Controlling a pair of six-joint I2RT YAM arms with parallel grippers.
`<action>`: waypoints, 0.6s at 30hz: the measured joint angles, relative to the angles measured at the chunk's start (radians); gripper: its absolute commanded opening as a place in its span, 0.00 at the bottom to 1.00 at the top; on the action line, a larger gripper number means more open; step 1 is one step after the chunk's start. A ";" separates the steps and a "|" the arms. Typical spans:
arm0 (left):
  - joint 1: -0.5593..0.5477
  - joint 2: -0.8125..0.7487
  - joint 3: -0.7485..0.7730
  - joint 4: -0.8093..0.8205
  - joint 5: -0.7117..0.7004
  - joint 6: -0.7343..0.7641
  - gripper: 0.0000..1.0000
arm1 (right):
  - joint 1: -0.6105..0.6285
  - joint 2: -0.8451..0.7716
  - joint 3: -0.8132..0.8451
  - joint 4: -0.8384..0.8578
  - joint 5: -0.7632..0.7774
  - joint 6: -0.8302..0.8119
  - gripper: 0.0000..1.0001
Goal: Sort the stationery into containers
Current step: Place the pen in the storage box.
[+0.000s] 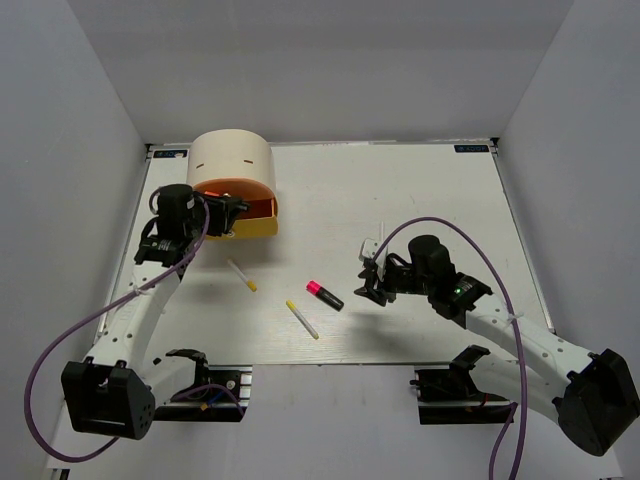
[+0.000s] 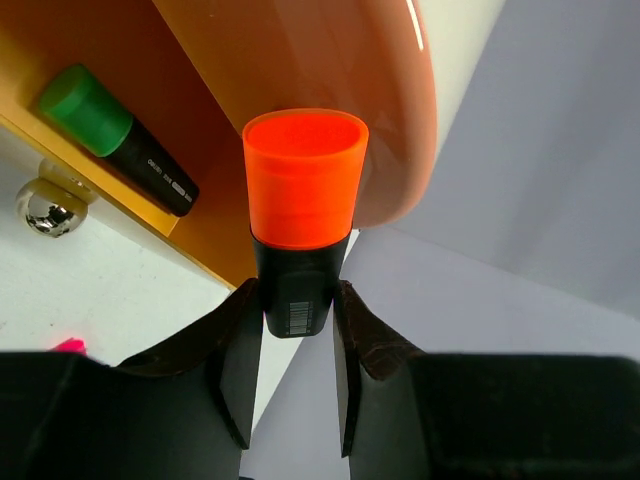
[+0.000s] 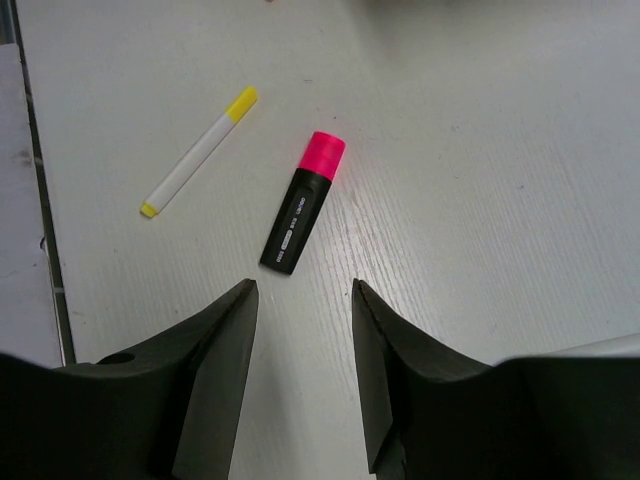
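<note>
The beige half-cylinder cabinet stands at the back left with a yellow drawer pulled open. My left gripper is at that drawer, shut on a black highlighter with an orange cap, held cap outward. A green-capped highlighter lies in the drawer. My right gripper is open and empty, well above the table. A pink-capped highlighter lies right in front of its fingertips. Two white pens with yellow tips lie on the table; one shows in the right wrist view.
The drawer's round metal knob shows beside the left fingers. The white table ends in a metal rail along the near edge. Grey walls close in the back and both sides. A small white item lies behind the right gripper.
</note>
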 measured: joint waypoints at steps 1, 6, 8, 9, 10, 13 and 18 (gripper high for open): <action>0.000 0.003 0.000 0.003 -0.003 -0.007 0.38 | 0.000 0.000 0.000 0.002 0.000 0.000 0.50; 0.000 0.035 0.000 0.012 -0.009 -0.026 0.53 | 0.000 0.002 0.000 0.004 0.000 -0.001 0.59; 0.000 0.045 0.000 0.011 -0.009 -0.027 0.61 | 0.000 0.003 0.000 0.005 0.000 -0.004 0.59; 0.000 0.047 0.000 0.011 -0.009 -0.030 0.63 | 0.000 0.004 0.000 0.005 -0.001 -0.005 0.59; 0.000 0.047 0.000 0.010 -0.009 -0.032 0.65 | 0.000 0.007 0.000 0.005 -0.001 -0.005 0.59; 0.000 0.046 0.000 0.012 -0.010 -0.035 0.66 | 0.000 0.021 0.000 0.005 -0.002 -0.004 0.59; 0.000 0.045 0.000 0.016 -0.006 -0.035 0.68 | 0.000 0.067 0.001 0.005 -0.001 0.006 0.59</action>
